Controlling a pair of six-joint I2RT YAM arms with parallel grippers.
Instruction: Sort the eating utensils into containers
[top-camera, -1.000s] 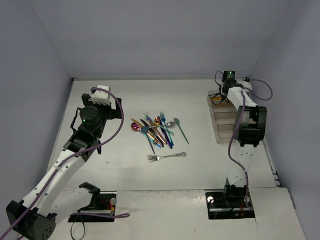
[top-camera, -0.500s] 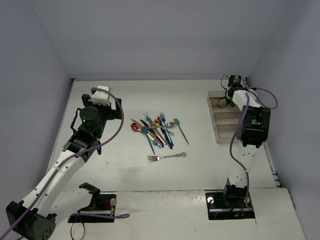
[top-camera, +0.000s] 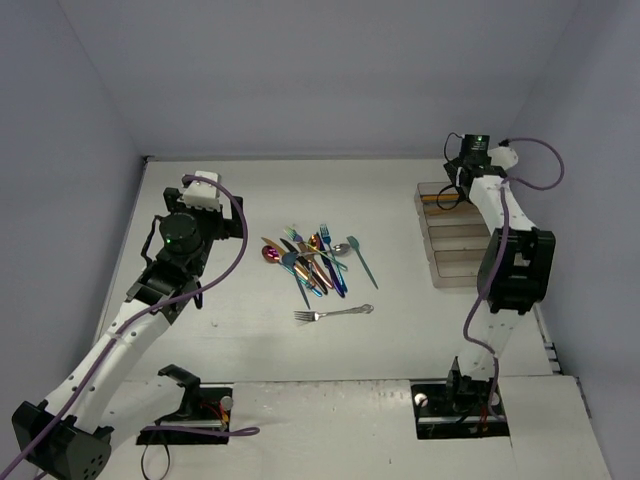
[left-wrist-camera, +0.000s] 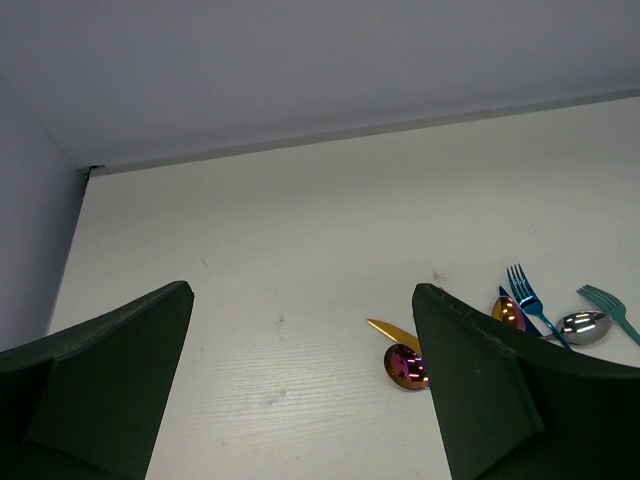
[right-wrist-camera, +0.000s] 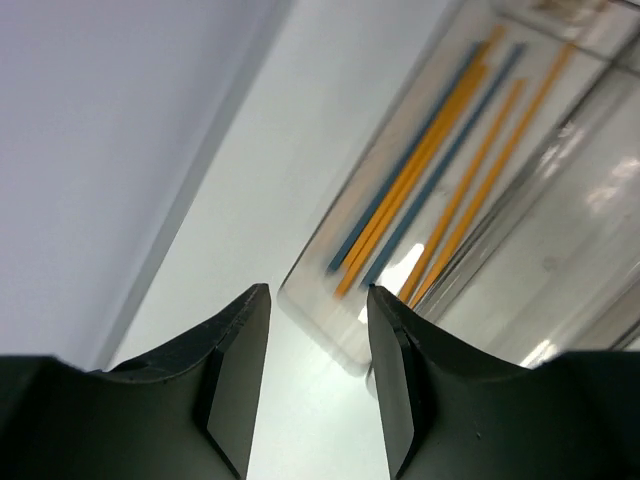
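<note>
My right gripper (right-wrist-camera: 317, 296), jaws apart and empty above the far tray (right-wrist-camera: 378, 165), should lift straight clear before I swing toward the pile (top-camera: 312, 262).

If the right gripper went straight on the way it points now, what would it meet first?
Probably the end of the clear tray holding gold utensils, just beyond the open right gripper; possibly the table beside it, as depth is unclear.

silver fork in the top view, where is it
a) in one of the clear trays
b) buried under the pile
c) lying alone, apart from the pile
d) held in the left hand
c: the silver fork lies alone, clear of the pile of coloured utensils, on its near side.
</note>
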